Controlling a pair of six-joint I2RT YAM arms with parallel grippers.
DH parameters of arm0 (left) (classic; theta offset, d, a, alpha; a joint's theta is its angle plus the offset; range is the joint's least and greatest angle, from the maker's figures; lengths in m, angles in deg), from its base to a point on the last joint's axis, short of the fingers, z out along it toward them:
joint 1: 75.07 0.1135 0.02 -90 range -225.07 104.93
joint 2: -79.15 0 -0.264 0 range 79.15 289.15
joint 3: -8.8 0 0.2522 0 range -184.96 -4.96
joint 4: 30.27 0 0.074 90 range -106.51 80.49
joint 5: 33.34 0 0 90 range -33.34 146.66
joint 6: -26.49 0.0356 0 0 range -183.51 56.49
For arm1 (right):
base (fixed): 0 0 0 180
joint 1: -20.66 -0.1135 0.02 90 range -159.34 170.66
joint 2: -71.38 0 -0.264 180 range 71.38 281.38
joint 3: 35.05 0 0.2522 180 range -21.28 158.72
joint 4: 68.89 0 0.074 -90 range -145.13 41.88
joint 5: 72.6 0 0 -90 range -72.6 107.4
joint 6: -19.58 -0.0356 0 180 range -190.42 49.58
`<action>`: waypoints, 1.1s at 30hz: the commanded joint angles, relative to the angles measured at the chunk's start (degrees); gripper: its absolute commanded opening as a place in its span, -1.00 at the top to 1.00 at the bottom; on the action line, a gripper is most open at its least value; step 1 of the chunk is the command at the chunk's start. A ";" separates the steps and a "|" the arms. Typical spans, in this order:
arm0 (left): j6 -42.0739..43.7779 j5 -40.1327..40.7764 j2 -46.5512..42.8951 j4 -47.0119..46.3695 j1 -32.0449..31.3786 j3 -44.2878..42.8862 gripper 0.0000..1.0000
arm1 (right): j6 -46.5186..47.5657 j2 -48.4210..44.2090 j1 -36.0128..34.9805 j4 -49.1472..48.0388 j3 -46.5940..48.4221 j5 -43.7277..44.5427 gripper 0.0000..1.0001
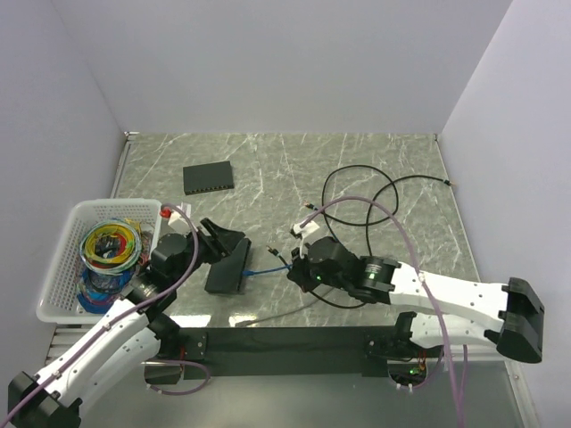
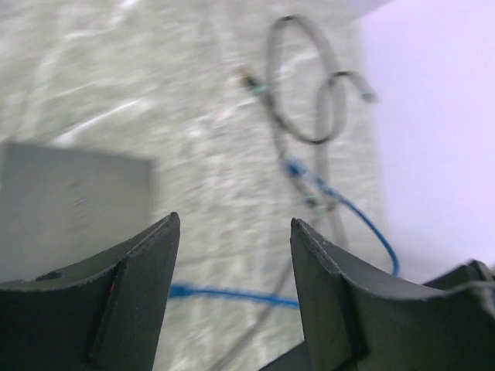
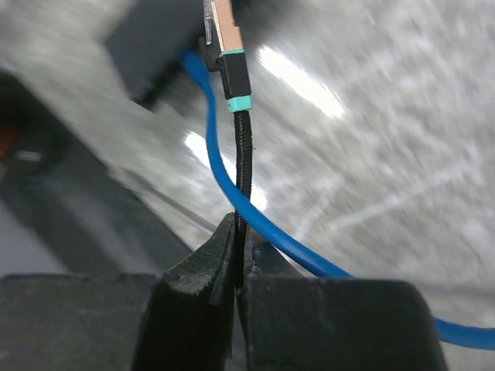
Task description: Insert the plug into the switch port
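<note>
Right gripper [image 3: 237,251] jaws were clenched on the black cable [image 3: 244,154]; the plug [image 3: 224,35] was left free beyond them for aiming at the switch [image 1: 225,272]. Left gripper [image 2: 234,247] jaws stood parted, nothing between them, near that switch.

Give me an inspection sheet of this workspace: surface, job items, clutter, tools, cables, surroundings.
Surface: grey marbled table.
Job's things: near switch lies by the left arm; plug is in the air, not yet in a port.
Clutter: far switch at the back; white basket at the left holding coloured cable coils.
Grippers: left tool open and empty, at the near switch; right tool shut on the black cable behind the plug.
Cables: black cable loops over the table's right side; blue cable reaches the near switch's edge.
Surroundings: plain pale walls on three sides.
</note>
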 commanded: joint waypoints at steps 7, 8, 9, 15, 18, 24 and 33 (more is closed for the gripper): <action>-2.06 -7.56 3.33 -17.04 -0.12 -1.25 -0.34 | 3.77 0.38 3.15 -4.81 4.65 -17.63 1.00; -1.70 -7.03 4.55 -16.41 -0.12 -2.04 -0.33 | 3.42 3.61 3.51 -2.45 5.70 -16.58 1.00; -1.52 -6.76 4.91 -15.89 -0.12 -2.13 -0.32 | 3.06 5.12 3.77 0.97 6.41 -14.40 1.00; -2.93 -4.48 4.66 -13.95 -0.03 0.58 -0.31 | -1.59 12.43 4.74 4.61 3.08 -7.80 1.00; -3.45 -3.86 3.95 -14.73 -0.12 2.69 -0.32 | -3.09 13.05 5.70 -0.72 -0.35 -8.57 1.00; -3.98 -6.49 7.28 -22.72 -0.12 7.61 -0.31 | -5.63 13.32 12.46 -22.04 -9.11 -28.23 1.00; -8.72 -13.78 15.98 -43.63 -0.03 14.47 -0.25 | -11.17 12.70 17.22 -46.95 -16.00 -43.37 1.00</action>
